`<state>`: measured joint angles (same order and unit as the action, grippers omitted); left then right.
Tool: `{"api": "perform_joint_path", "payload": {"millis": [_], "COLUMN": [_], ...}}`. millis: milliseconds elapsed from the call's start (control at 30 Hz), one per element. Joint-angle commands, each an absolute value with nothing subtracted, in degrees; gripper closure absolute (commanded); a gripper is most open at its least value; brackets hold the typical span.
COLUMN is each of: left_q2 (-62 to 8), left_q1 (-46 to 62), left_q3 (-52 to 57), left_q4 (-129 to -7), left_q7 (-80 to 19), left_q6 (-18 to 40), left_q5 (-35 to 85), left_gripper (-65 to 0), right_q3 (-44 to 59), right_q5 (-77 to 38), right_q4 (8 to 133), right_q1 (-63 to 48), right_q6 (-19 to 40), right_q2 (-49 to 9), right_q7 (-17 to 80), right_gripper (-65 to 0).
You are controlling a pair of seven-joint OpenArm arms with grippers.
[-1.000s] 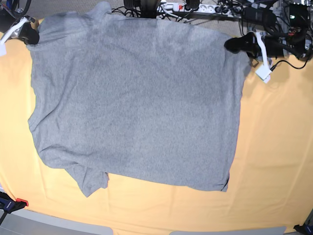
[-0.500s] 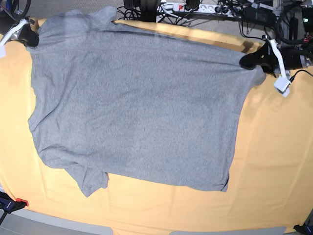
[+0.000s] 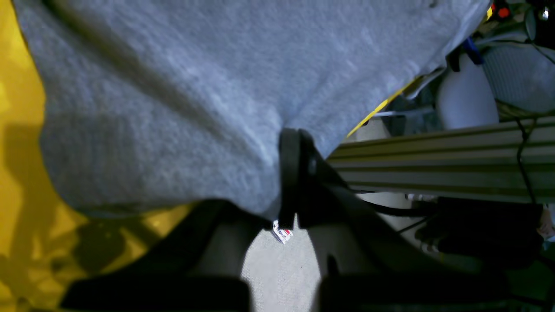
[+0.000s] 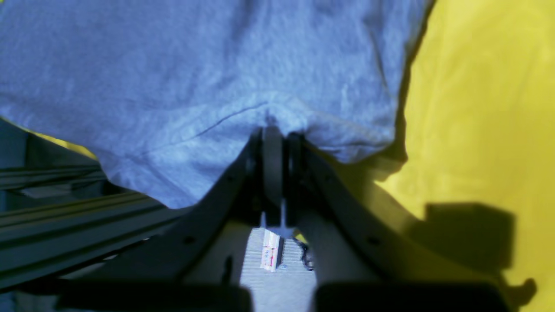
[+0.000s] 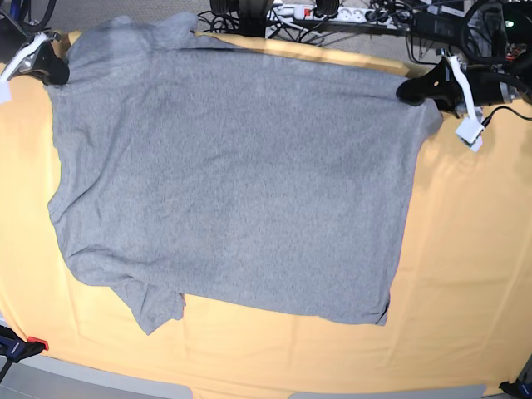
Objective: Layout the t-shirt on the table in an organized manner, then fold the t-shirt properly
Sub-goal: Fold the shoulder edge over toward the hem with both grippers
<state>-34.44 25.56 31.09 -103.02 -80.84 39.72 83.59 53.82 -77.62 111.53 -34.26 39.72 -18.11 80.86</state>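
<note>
I have the t-shirt (image 5: 233,183) spread plain side up on the counter (image 5: 465,274), its far edge lifted. My left tool (image 5: 413,90) is clamped on one far corner, my right tool (image 5: 58,72) on the other. To lay it well, I'd keep that edge taut and level, lowering both corners together so no crease forms.

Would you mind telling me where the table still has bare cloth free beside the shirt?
The widest free patch of the table lies between the t-shirt and the edge on the base view's right. A narrower strip runs below the shirt along the near edge, and a thin one on the view's left. The far edge is crowded: both end effectors pinch shirt corners there, left end effector, right end effector.
</note>
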Motion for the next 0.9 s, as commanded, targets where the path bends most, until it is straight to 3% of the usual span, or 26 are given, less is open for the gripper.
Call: {"api": "perform_joint_path", "payload": {"millis": [0,467,867], "left_q2": [-35.59,-35.07,-35.05], "left_q1": [25.34,12.51,11.68], "left_q3": [31.51,31.51,31.51], "left_q4": [-103.79,-103.77,-102.45], "left_q7": [-80.00,-75.81,-68.55], "left_q6": [40.00,40.00,40.00], "left_q5": [85.00,85.00,76.53], "left_gripper": [0.0,0.0,0.0], "right_q3": [54.37,51.42,46.06], "right_q5": [-79.02,-67.16,-53.69], "right_q4": [113.21,113.84,113.82], "right_q1": [-34.46,-28.91,-23.90], "right_q6": [40.00,40.00,40.00], "right_q2": [-19.20,-19.22,-19.22], "right_q7": [80.00,73.58,64.27], "right_gripper": [0.0,0.0,0.0]}}
